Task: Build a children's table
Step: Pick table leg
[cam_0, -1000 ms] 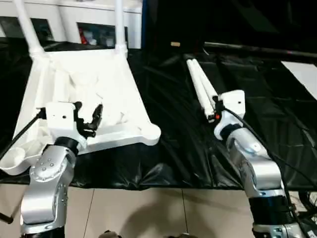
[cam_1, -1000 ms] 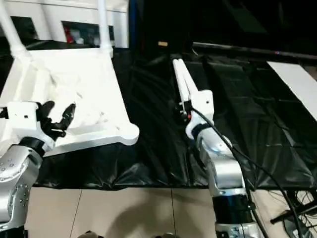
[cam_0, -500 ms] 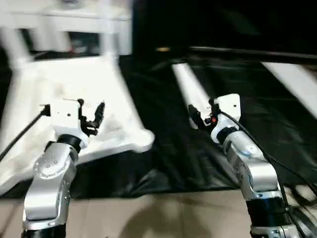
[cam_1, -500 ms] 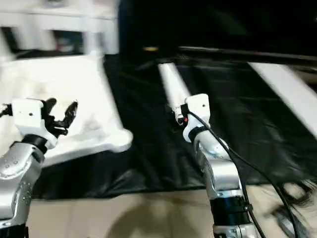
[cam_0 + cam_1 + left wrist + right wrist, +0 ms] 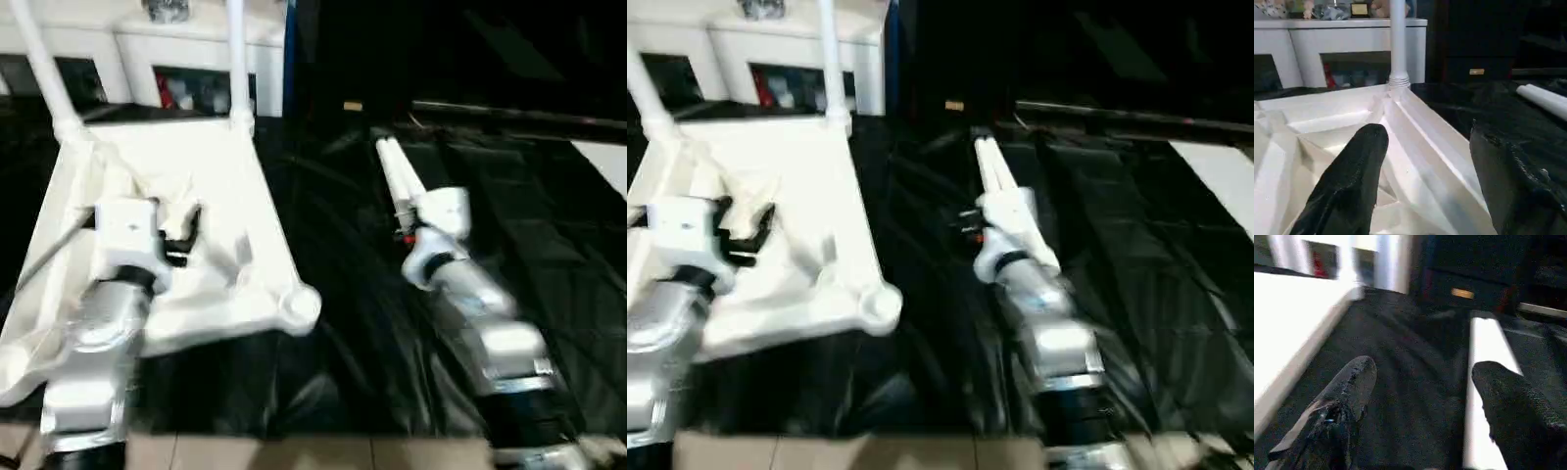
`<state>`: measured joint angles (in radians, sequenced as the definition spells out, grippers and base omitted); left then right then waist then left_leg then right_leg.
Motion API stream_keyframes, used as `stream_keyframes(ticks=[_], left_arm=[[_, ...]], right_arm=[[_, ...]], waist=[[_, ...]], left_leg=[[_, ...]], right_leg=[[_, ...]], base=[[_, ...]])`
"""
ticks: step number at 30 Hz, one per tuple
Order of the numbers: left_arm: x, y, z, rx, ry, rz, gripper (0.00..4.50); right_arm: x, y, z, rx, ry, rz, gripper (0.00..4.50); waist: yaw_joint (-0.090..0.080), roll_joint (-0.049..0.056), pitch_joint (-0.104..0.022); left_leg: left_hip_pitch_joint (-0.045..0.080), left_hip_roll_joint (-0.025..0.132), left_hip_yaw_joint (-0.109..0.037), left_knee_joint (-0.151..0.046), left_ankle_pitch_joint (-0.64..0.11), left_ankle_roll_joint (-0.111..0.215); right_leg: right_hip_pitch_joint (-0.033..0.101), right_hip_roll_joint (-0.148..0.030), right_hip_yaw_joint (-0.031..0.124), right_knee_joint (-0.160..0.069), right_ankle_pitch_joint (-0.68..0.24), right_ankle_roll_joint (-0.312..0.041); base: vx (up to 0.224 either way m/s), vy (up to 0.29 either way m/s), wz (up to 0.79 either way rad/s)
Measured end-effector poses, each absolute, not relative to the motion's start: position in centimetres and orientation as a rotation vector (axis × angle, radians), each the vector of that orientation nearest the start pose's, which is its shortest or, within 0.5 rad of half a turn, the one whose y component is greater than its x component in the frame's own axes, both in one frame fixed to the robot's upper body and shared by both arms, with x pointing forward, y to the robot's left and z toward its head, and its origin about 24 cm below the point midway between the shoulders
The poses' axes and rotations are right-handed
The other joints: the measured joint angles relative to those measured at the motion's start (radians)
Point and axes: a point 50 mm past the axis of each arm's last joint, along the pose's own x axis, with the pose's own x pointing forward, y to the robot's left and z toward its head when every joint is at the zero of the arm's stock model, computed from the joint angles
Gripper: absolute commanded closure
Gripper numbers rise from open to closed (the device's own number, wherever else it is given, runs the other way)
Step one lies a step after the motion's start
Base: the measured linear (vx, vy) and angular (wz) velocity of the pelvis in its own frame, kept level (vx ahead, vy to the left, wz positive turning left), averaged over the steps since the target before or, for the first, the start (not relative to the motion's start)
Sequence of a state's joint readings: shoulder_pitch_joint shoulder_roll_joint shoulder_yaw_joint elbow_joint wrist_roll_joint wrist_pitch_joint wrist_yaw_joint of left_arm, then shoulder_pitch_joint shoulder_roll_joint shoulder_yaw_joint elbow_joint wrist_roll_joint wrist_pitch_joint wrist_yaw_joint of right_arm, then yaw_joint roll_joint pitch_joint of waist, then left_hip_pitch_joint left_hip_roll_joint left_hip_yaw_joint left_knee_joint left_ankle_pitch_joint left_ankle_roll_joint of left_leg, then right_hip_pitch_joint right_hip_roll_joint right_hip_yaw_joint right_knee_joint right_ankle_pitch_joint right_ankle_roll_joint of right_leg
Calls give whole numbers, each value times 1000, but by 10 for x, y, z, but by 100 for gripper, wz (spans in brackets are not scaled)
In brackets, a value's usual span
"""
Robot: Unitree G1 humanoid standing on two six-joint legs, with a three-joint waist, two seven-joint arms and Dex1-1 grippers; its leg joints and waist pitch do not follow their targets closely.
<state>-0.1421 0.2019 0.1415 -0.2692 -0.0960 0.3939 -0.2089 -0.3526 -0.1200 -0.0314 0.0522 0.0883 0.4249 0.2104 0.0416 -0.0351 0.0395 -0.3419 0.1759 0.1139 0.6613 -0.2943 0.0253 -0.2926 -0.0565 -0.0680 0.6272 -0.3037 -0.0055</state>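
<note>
The children's table top point(image 5: 230, 162) lies upside down on the left, ribbed underside up. Two white legs point(image 5: 236, 59) stand upright in its far corner sockets. The near right corner socket point(image 5: 299, 305) holds no leg. My left gripper point(image 5: 184, 227) hovers open over the ribs, nothing between its black fingers point(image 5: 1359, 161). Two loose legs point(image 5: 395, 171) lie side by side on the black cover. My right gripper point(image 5: 1425, 369) stands open at their near end, well above the cover. One loose leg point(image 5: 1484, 352) lies below the fingers, toward the right finger point(image 5: 1508, 416).
The black-covered work table point(image 5: 343, 245) runs under everything. Its near edge meets the tiled floor point(image 5: 294, 455). White cabinets point(image 5: 147, 39) stand behind the table top. A white sheet point(image 5: 605, 157) lies at the far right.
The head camera has swung and tilted, so the whole picture has shifted. Both grippers stay open and have moved a little farther forward over the table top and the loose legs.
</note>
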Motion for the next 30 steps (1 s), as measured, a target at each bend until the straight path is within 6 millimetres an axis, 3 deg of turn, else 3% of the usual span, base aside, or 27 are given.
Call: stream_keyframes(ticks=[1,2,3,4,5,6,8,12,14,17,20,30], left_arm=[[272,196,113,109,-21,-119,143],[271,203,114,121,-16,-103,143],[271,209,115,137,-10,-96,143],[271,212,117,149,-11,-103,143],[272,211,119,146,-18,-125,116],[275,204,124,125,-37,-190,109],[276,197,128,124,-43,-285,102],[278,205,130,196,-4,-350,65],[283,201,132,214,26,-434,56],[285,194,134,218,51,-531,56],[286,191,134,228,104,-641,56],[285,188,136,267,197,-819,56]], right_arm=[[317,-145,87,-27,165,249,91],[320,-138,89,-21,180,267,91],[323,-131,92,-7,188,291,91],[325,-128,94,3,193,308,91],[327,-129,96,1,192,309,61],[330,-140,94,-15,216,279,56],[338,-158,92,-24,253,212,51],[353,-163,94,-46,288,180,12],[363,-161,95,-63,322,187,6],[372,-162,95,-69,354,200,6],[380,-162,90,-67,401,204,6],[393,-170,81,-113,466,153,6]], waist=[[-2,2,-3],[-13,-4,-6],[-17,-14,-10],[-18,-27,-14],[-23,-38,-19],[-29,-41,-19],[-35,-41,-17],[-36,-31,-10],[-31,-26,0],[-17,-20,5],[-3,-17,8],[9,-17,9]], left_leg=[[-3,2,-12,0,16,-36],[5,1,-35,-8,13,-88],[5,-14,-48,-10,12,-92],[5,-32,-62,-10,12,-92],[-2,-49,-68,-1,13,-93],[-17,-56,-59,10,17,-87],[-21,-34,-38,-13,20,-95],[-12,-6,-27,-26,41,-134],[-5,4,-15,-27,48,-137],[-4,21,7,-29,67,-138],[-7,29,15,-29,76,-138],[-19,32,26,-31,87,-136]], right_leg=[[-8,7,-2,11,-3,-1],[-44,6,3,50,-4,-5],[-73,-8,13,77,-2,0],[-96,-20,32,72,7,14],[-108,-32,56,74,10,39],[-108,-27,69,82,8,45],[-108,-9,78,64,21,39],[-99,7,69,35,49,22],[-91,5,62,35,54,14],[-89,1,55,38,62,9],[-91,0,53,38,71,9],[-102,-1,54,38,78,9]], base=[[169,-56,0],[169,-56,0],[173,-139,-21],[108,-111,-29],[108,-111,-29],[99,-85,2],[103,-105,21],[42,-122,0],[-112,-25,7],[-117,-19,10],[-84,-15,4],[-6,-1,0]])
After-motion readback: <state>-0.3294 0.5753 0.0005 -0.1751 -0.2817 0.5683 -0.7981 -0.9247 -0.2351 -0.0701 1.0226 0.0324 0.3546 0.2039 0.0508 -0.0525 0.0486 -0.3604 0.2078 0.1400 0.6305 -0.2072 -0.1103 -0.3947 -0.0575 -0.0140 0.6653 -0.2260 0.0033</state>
